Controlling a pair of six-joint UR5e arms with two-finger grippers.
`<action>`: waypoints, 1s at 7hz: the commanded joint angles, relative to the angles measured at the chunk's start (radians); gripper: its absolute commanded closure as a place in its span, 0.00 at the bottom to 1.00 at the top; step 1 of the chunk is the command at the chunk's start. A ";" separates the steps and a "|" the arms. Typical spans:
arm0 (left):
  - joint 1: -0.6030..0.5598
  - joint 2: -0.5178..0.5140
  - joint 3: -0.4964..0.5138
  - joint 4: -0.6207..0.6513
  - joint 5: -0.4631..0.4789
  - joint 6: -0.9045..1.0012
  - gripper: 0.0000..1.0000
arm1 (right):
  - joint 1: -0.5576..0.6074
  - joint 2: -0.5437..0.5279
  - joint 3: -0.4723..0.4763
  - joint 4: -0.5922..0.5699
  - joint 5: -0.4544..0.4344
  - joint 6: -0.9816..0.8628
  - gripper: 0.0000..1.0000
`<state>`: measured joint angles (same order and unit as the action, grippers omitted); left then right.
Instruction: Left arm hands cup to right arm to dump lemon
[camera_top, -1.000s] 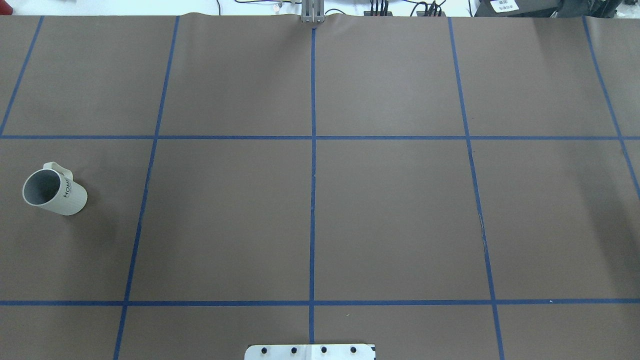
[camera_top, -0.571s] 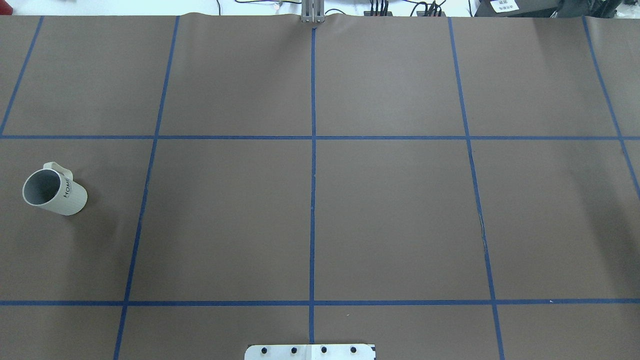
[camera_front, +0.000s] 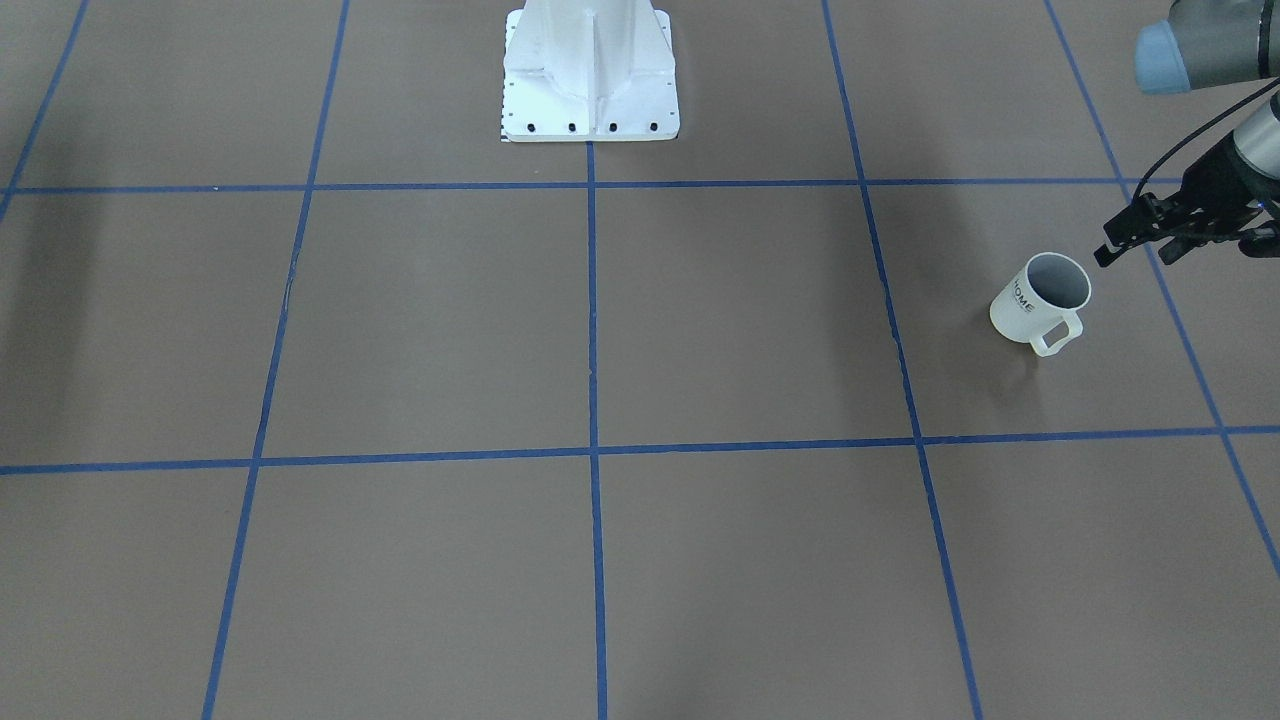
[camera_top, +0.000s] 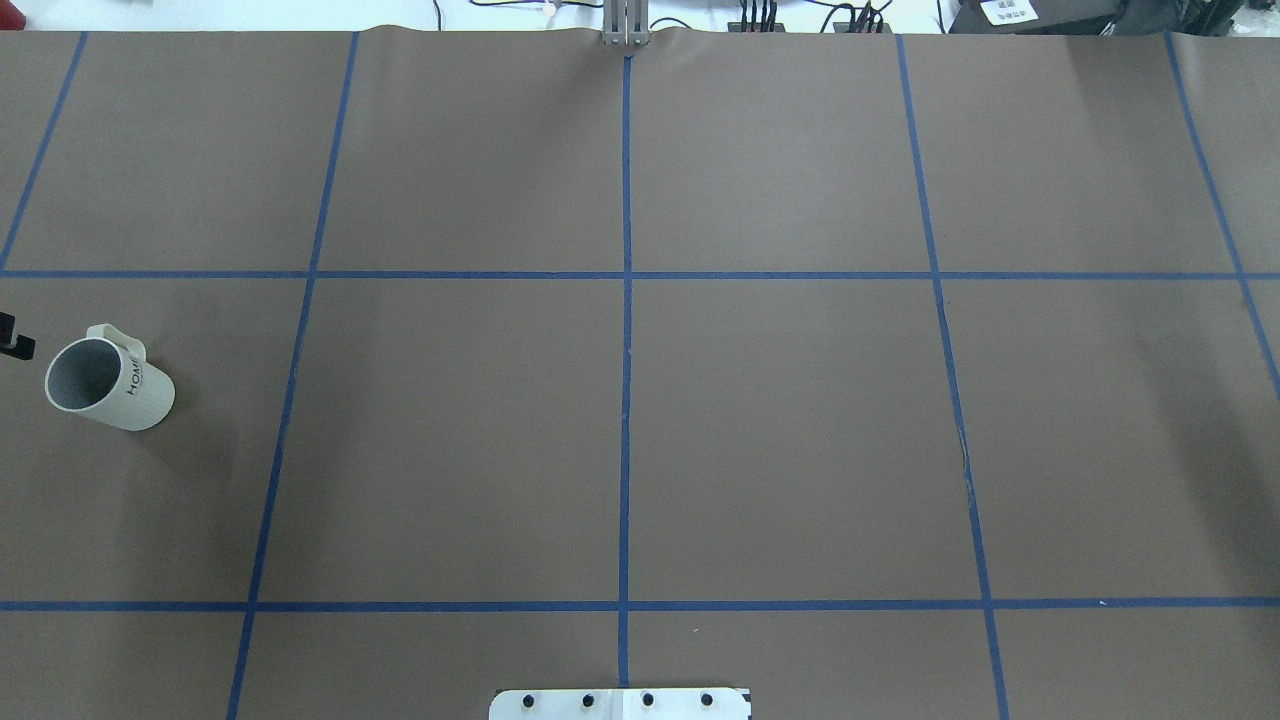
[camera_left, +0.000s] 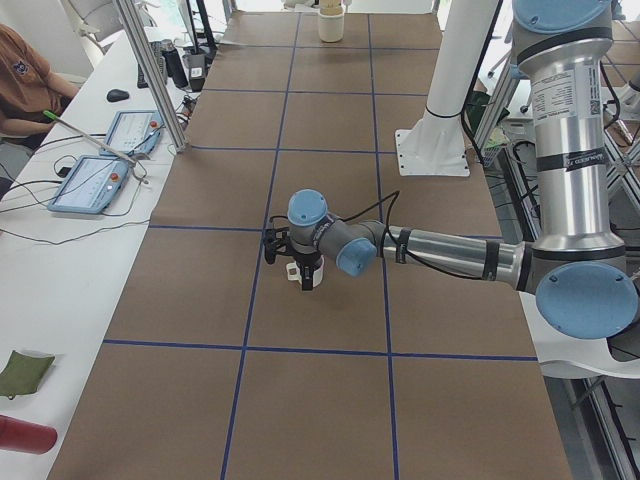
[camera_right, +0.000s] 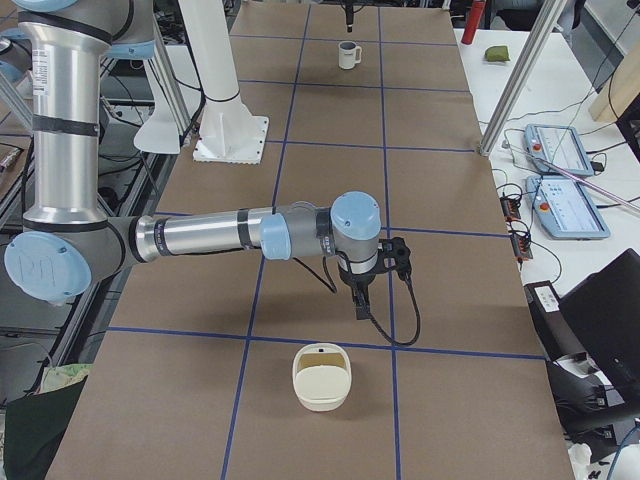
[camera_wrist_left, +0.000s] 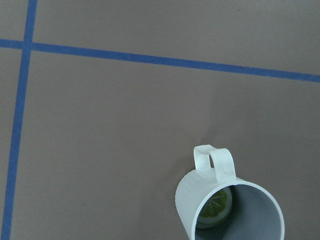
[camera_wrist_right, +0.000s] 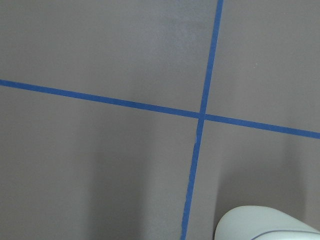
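Note:
The cream-white cup (camera_front: 1022, 303) stands upright at my left end of the table, handle toward the far side. It also shows in the overhead view (camera_top: 140, 397) and the left wrist view (camera_wrist_left: 186, 200). The lemon (camera_wrist_left: 216, 207) lies flat on the cup's bottom. My left gripper (camera_front: 1130, 250) hangs open and empty just outside the cup, slightly above its rim. One fingertip (camera_top: 18, 346) shows at the overhead view's left edge. My right gripper (camera_right: 360, 305) points down over the table's right end. It is open.
A cream container (camera_right: 322, 385) stands on the table just beyond the right gripper; it also shows in the right wrist view (camera_wrist_right: 265, 226). The robot's white base plate (camera_front: 590, 115) is at the table's near middle. Blue tape lines grid the brown mat. Operator desks with tablets (camera_right: 560, 150) flank the far edge.
A black fingertip of my left gripper has come into the overhead view at the left edge, beside the cup. The cup has not moved.

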<state>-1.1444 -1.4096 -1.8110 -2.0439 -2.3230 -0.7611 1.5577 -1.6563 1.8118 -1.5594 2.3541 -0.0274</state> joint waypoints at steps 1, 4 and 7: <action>0.066 -0.006 0.009 -0.004 0.036 -0.035 0.00 | -0.001 0.007 0.011 0.001 0.002 0.001 0.00; 0.120 -0.047 0.062 -0.007 0.065 -0.047 0.00 | -0.001 0.007 0.004 -0.002 0.007 0.001 0.00; 0.121 -0.052 0.079 -0.007 0.074 -0.038 0.36 | -0.001 0.010 0.006 -0.002 0.013 0.000 0.00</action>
<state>-1.0242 -1.4604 -1.7361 -2.0519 -2.2531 -0.8015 1.5570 -1.6470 1.8171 -1.5605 2.3651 -0.0271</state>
